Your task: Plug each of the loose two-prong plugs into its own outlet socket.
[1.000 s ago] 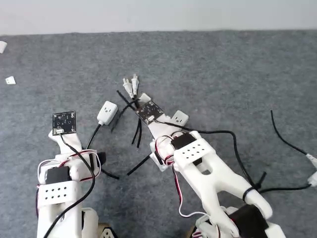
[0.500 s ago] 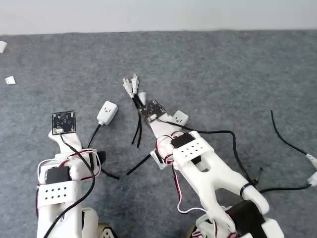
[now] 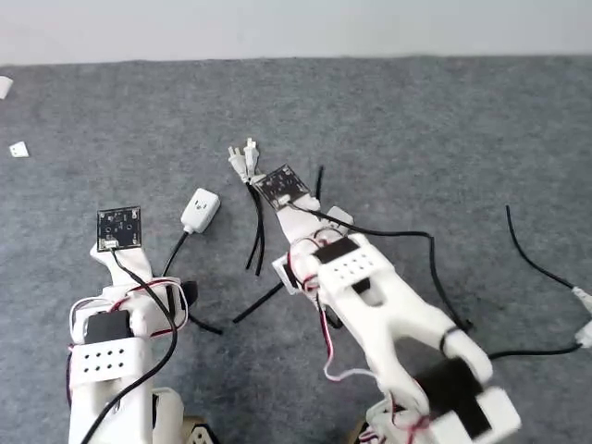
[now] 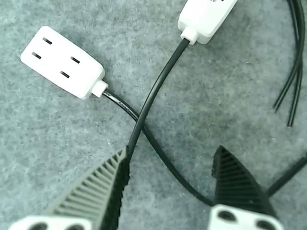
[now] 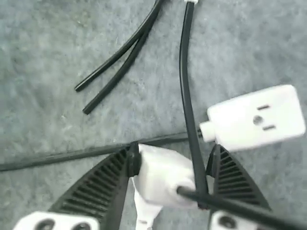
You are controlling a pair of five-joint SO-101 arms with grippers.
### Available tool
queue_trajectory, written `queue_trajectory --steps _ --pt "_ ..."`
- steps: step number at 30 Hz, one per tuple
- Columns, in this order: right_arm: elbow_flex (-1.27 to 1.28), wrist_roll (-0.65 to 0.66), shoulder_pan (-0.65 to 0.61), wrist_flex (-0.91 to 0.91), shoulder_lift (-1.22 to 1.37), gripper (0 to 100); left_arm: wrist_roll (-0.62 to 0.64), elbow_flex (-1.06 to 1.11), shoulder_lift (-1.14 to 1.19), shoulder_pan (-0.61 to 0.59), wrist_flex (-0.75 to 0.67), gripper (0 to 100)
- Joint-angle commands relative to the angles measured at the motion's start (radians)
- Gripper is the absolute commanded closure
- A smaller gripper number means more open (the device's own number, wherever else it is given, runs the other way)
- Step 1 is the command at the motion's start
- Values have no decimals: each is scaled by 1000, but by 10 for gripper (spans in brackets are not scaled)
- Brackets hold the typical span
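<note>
The grey carpet table [image 3: 444,120] is carrying both arms. In the high view the right arm [image 3: 370,287] is covering its own gripper and hiding part of a small white outlet [image 3: 338,219] beside it. The left arm [image 3: 111,356] is standing near the front edge. The right gripper [image 5: 172,151] is part open over a white plug [image 5: 160,177]. The plug is partly cut off, so I cannot tell where its prongs are pointing. Another outlet [image 5: 256,122] is lying just beside, with its slots facing up. The left gripper [image 4: 172,154] is hanging with its fingers part open over two crossing black cords [image 4: 144,120]. A double outlet [image 4: 62,62] is lying near, slots up. Two loose plugs [image 3: 245,159] are lying side by side, their prongs pointing away from the arms.
</note>
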Motion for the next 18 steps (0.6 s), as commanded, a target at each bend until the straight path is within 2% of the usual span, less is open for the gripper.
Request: queue_trajectory --steps 1,4,6,8,18 --pt "-137 -6 18 56 97 819 -11 -7 3 -5 -23 738" --pt "-209 -15 25 134 140 998 -11 -7 3 -6 -23 738" --pt "-209 -21 44 142 143 963 -11 -7 3 -6 -23 738" --pt "-207 -55 56 147 125 996 -11 -7 3 -6 -23 738" --pt "-209 -69 107 297 -107 990 -11 -7 3 -5 -25 738"
